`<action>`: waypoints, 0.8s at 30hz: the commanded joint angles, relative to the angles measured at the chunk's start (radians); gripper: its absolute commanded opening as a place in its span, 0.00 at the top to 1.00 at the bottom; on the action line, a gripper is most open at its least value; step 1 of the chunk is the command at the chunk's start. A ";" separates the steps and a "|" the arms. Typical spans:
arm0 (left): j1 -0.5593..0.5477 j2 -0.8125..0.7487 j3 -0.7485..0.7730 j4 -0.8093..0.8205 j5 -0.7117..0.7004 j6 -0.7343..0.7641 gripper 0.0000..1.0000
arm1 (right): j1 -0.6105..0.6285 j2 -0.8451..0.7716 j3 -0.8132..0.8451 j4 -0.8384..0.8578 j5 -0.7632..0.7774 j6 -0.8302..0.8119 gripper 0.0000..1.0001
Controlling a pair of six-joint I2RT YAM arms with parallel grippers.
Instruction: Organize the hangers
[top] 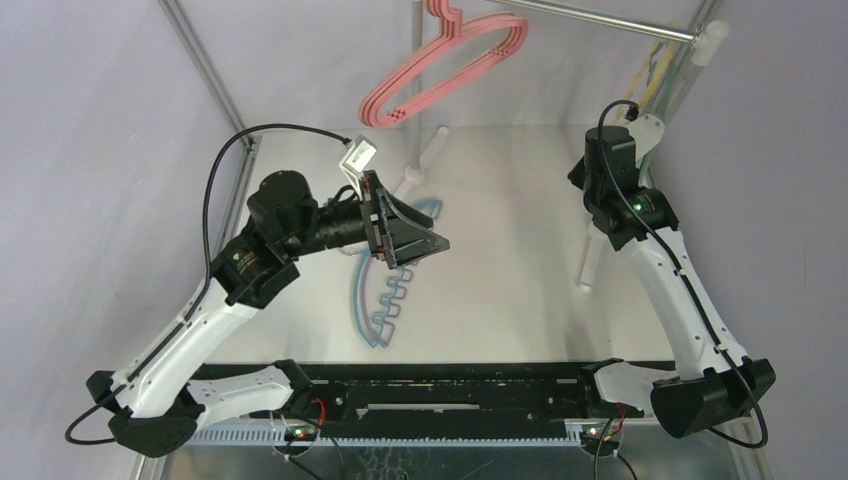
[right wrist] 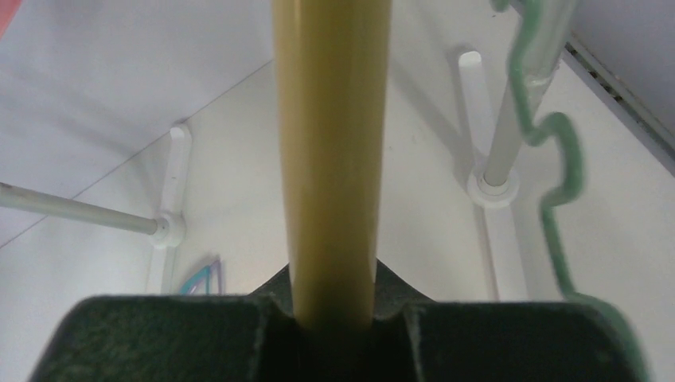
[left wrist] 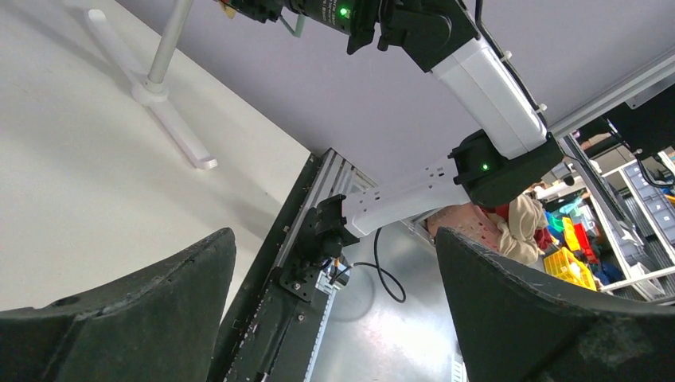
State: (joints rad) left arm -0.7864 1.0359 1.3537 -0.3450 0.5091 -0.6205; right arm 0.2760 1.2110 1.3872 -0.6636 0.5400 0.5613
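Several pink hangers (top: 450, 70) hang from the grey rail (top: 600, 20) at the back. Blue and purple hangers (top: 383, 295) lie flat on the table, also seen small in the right wrist view (right wrist: 203, 278). My left gripper (top: 435, 243) hovers open over their upper end; its fingers (left wrist: 159, 302) hold nothing. My right gripper (right wrist: 333, 318) is shut on a yellow hanger (right wrist: 330, 159) up by the rack's right pole (top: 690, 60). A green wavy hanger (right wrist: 557, 159) hangs just to its right. In the top view the yellow and green hangers (top: 655, 70) show beside that pole.
The rack stands on white poles with cross feet (top: 590, 265) on the table; the left pole (top: 415, 90) rises behind my left gripper. A black rail (top: 450, 395) runs along the near edge between the arm bases. Grey walls close in both sides.
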 commanded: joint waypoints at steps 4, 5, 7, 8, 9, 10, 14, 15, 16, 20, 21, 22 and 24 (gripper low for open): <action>0.013 -0.002 0.000 0.060 0.017 0.002 0.00 | -0.032 -0.030 -0.009 -0.013 -0.030 -0.002 0.61; 0.013 -0.001 -0.002 0.064 0.017 0.001 0.00 | -0.032 -0.031 -0.009 -0.028 -0.023 0.006 0.56; 0.013 0.001 -0.008 0.074 0.016 -0.004 0.00 | -0.032 -0.036 -0.010 -0.043 -0.003 0.015 0.49; 0.014 0.004 -0.009 0.078 0.017 -0.009 0.01 | -0.032 -0.043 -0.013 -0.045 0.003 0.018 0.46; 0.014 0.008 -0.011 0.083 0.018 -0.012 0.01 | -0.032 -0.054 -0.016 -0.046 0.008 0.015 0.43; 0.013 0.010 -0.011 0.087 0.020 -0.014 0.00 | -0.032 -0.065 -0.019 -0.047 0.008 0.014 0.41; 0.014 0.024 -0.012 0.098 0.026 -0.018 0.01 | -0.031 -0.105 -0.021 -0.070 -0.003 0.018 0.31; 0.015 0.029 -0.011 0.100 0.028 -0.018 0.00 | -0.030 -0.119 -0.020 -0.080 -0.007 0.020 0.28; 0.014 0.032 -0.010 0.101 0.030 -0.018 0.01 | -0.025 -0.133 -0.021 -0.090 -0.007 0.024 0.26; 0.014 0.050 -0.011 0.115 0.046 -0.022 0.01 | 0.019 -0.193 -0.021 -0.132 0.039 0.015 0.24; 0.015 0.054 -0.010 0.120 0.050 -0.025 0.01 | 0.025 -0.208 -0.020 -0.140 0.044 0.005 0.24; 0.015 0.058 -0.012 0.124 0.052 -0.025 0.00 | 0.031 -0.223 -0.020 -0.146 0.047 -0.001 0.23; 0.014 0.065 -0.017 0.131 0.057 -0.026 0.00 | 0.041 -0.251 -0.019 -0.158 0.056 -0.019 0.23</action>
State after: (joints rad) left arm -0.7780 1.0935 1.3537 -0.2863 0.5331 -0.6308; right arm 0.2943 1.0134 1.3598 -0.7918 0.5526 0.5713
